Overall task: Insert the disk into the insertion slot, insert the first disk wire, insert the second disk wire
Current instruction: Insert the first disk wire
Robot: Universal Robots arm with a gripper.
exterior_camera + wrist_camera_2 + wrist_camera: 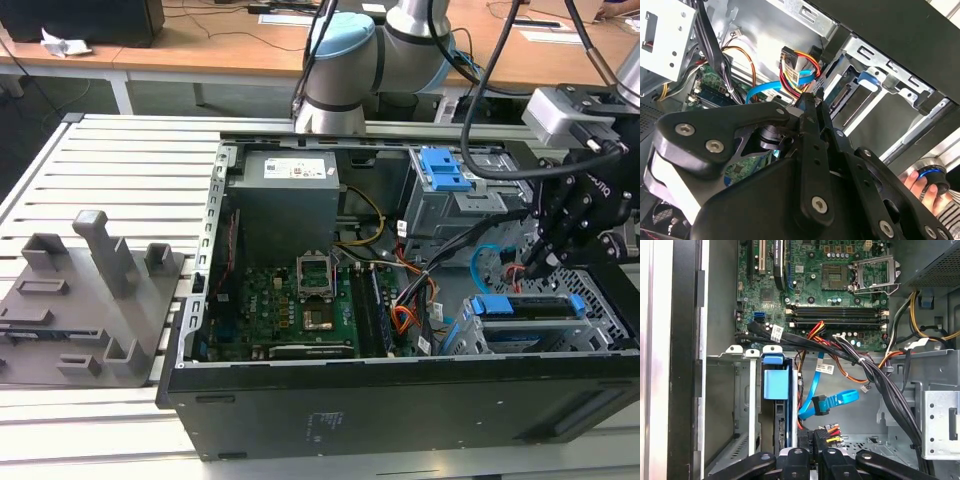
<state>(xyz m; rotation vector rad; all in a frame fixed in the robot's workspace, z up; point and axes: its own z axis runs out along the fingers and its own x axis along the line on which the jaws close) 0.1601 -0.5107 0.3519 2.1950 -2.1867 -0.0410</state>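
Exterior view: I am seeing the gripper reaching down into the open computer case, close to its wall on the exterior view's right. The disk is sitting in the insertion slot, just beneath the gripper. The second disk wire is looping between that cage and the taller bay, and the open room around the gripper is looking tight.

Second wrist view: the fingers are pressing together, clenching the black plug of the first disk wire. The second disk wire is curving just beside them. A person's hand is showing beyond the case's edge.

First wrist view: the gripper is holding the first disk wire near the disk, which is lying inside the insertion slot. The second disk wire is hanging loose in the gap between the cage edge and a black cable bundle. The motherboard is lying well apart.
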